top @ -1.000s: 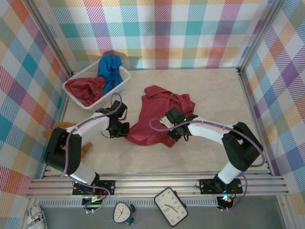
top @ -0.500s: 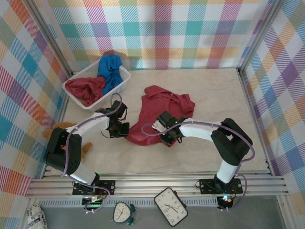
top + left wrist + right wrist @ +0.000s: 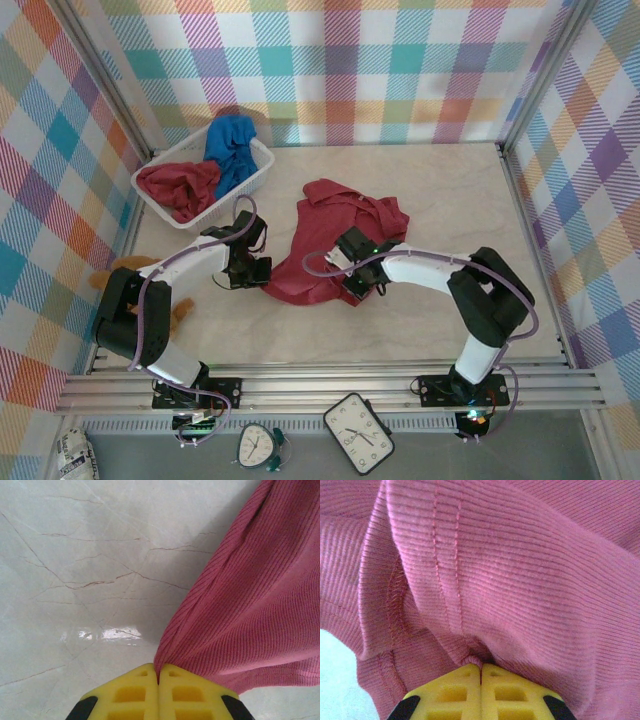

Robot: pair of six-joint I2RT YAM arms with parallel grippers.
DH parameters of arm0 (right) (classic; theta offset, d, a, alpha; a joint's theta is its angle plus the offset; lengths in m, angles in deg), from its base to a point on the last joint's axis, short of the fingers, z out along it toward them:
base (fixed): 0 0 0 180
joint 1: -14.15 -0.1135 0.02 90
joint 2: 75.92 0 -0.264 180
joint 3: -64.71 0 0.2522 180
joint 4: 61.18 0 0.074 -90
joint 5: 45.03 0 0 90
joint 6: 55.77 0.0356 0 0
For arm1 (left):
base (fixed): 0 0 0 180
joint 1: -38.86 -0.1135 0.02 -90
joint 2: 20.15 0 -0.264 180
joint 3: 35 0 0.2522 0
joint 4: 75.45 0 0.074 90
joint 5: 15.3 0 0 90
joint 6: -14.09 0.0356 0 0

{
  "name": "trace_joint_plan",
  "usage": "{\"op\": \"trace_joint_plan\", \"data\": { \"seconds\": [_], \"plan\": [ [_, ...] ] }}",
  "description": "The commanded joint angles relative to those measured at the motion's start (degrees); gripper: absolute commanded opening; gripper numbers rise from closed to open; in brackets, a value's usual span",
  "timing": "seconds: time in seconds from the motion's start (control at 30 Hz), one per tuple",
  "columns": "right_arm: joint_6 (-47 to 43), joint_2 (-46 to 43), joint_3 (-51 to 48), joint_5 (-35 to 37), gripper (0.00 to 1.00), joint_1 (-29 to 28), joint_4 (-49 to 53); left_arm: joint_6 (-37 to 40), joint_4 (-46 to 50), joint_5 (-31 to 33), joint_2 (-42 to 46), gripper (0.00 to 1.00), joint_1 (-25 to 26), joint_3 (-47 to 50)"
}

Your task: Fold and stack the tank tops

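We are working over the pale marbled table (image 3: 470, 210). Near its middle we are handling one dark red tank top (image 3: 335, 225), which is lying crumpled and unfolded with its bulk bunching toward 12 o'clock.

At 10 o'clock from it, the white mesh basket (image 3: 262, 170) is sitting by the back-left corner. It is holding the other dark red tank top (image 3: 178, 185) at its 8 o'clock end and the bright blue tank top (image 3: 230, 145) at its 1 o'clock end. We judge both are waiting there so that the table has room for one fold at a time.

The left gripper (image 3: 158, 672) is pinching the spread garment's edge at about 8 o'clock, its yellow jaws pressed together on a ribbed fold with bare table beside it. The right gripper (image 3: 481, 667) is biting the near edge at about 5 o'clock, jaws clamped together on a tuck of cloth next to a stitched seam.

We judge that holding two separated edge points is meant to let us pull the cloth taut and flat before folding. No top is folded or stacked yet.
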Motion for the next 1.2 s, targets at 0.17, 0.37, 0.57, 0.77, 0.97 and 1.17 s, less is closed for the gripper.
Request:
{"op": "trace_joint_plan", "data": {
  "seconds": [0.17, 0.37, 0.57, 0.77, 0.97, 1.17],
  "plan": [
    [5.6, -9.7, -4.0, 3.3, 0.0, 1.7, 0.3, 0.2, 2.9, 1.9, 0.8, 0.0, -0.5, -1.6],
    [15.8, -20.8, -9.5, 4.3, 0.0, 10.7, 2.1, -0.5, 4.0, 3.2, 2.3, 0.0, -0.5, -3.0],
    [28.3, -34.0, -16.4, -1.8, 0.0, 18.3, 1.8, -2.9, 2.2, 0.8, 2.8, 0.0, -0.4, -3.2],
    [41.4, -40.0, -22.3, -10.3, 0.0, 18.2, 4.2, -4.1, 0.3, -1.1, 1.7, 0.0, 0.5, -2.6],
    [46.5, -41.3, -30.6, -13.3, 0.01, 16.1, 0.3, -4.3, -1.0, -1.6, 0.2, 0.0, 1.2, -2.2],
    [49.4, -42.3, -32.1, -8.8, 0.14, 13.1, 2.6, -4.0, -1.3, -1.2, -0.7, 0.0, 1.4, -2.1]
  ]
}}
